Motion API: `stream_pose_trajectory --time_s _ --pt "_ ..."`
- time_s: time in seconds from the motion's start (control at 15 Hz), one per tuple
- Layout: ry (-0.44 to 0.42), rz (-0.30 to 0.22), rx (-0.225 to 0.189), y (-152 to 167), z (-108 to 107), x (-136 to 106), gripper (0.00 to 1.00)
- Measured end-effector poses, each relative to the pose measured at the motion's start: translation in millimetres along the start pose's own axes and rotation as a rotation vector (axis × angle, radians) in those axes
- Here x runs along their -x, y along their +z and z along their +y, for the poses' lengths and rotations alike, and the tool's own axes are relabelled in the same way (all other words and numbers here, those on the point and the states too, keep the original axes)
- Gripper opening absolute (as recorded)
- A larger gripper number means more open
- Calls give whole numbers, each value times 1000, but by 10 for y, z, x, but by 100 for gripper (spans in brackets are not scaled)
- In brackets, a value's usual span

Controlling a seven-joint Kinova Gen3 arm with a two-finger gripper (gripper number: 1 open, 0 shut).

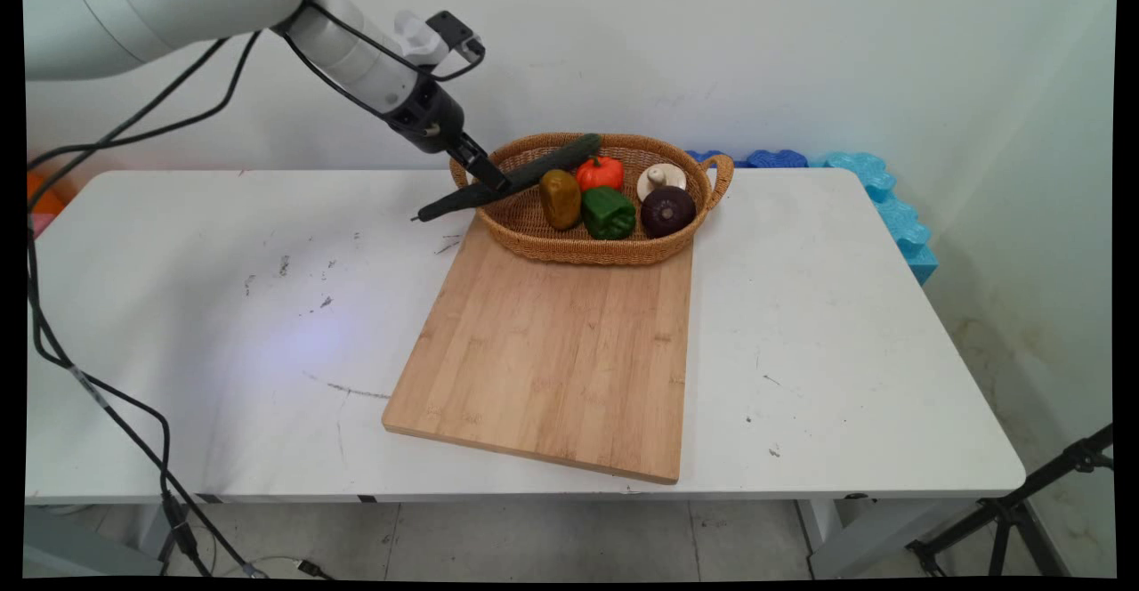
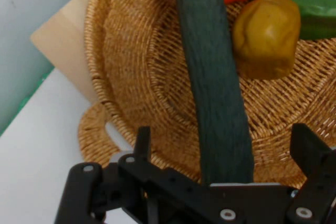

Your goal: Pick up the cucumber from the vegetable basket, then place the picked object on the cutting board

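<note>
The claw (image 1: pixel 488 183) is at the left rim of the wicker basket (image 1: pixel 623 253), upper middle of the main view. Its jaws stand apart on either side of a long dark green cucumber (image 1: pixel 534 171), and in the hand view neither finger seems to press on it. The cucumber lies slanted: its right end is up by the basket's far rim, its middle crosses the left rim, and its left end pokes out lower over the table (image 1: pixel 222 306). With so much of it overhanging and nothing visibly clamping it, the likeliest mishap is that it seesaws on the rim and slides out to the left onto the table or the cutting board (image 1: pixel 552 351). A nudge from either finger would be enough to cause that. A sideways pull could also drag the light basket along the board it partly rests on. The yellow-brown potato (image 1: pixel 560 198) and orange pepper (image 1: pixel 599 173) sit just beside the cucumber, so a swing of its right end could jostle them against the green pepper (image 1: pixel 609 213).
</note>
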Motion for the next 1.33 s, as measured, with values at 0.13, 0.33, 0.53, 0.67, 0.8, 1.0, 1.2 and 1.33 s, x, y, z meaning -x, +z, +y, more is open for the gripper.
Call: stream_pose_trajectory --time_s 0.13,0.33,0.53,0.67,0.8,1.0,1.2,1.33 --pt "6 2 10 65 23 6 100" --pt "17 6 21 144 54 11 100" --pt "27 5 19 196 62 14 0" --pt "35 -1 12 229 57 22 0" --pt "44 -4 9 250 57 26 0" --pt "42 1 6 216 72 2 0" --pt "46 26 12 -30 133 -97 0" --pt "63 58 21 -316 193 -169 0"
